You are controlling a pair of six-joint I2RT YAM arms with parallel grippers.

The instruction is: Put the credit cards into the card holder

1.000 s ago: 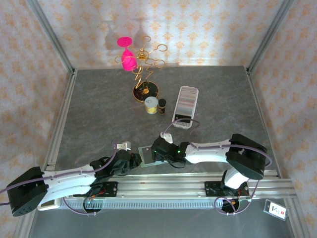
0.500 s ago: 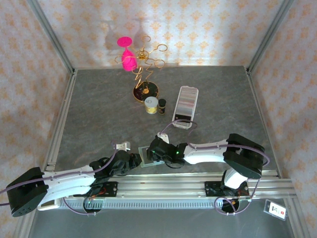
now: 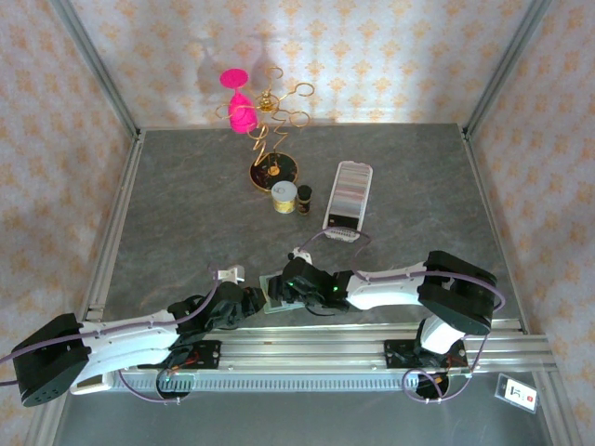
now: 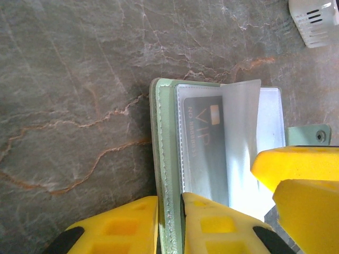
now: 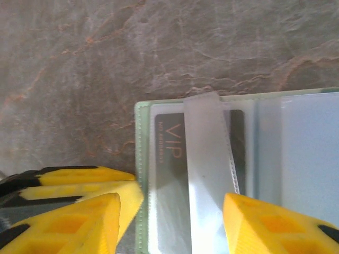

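Currently pinned: holder (image 4: 161, 159) is laid open at the near edge of the table (image 3: 186, 214), between the two arms; its green cover edge is clamped by the left gripper (image 4: 170, 205), so it can neither slide nor fold shut
Right gripper (image 5: 177, 206): jaws are spread and set astride a clear sleeve (image 5: 209, 159) that stands lifted off the page; whether a pad touches the sleeve cannot be told
Card in place: a dark VIP card (image 4: 204, 143) is seated in the pocket under that sleeve
Other cards (image 3: 346, 200): packed on edge in the tray (image 3: 354, 164), farther back and well apart from the holder
Judgement: the sleeve is probably being parted so that a free pocket is exposed, with the left clamp kept as a counter-hold
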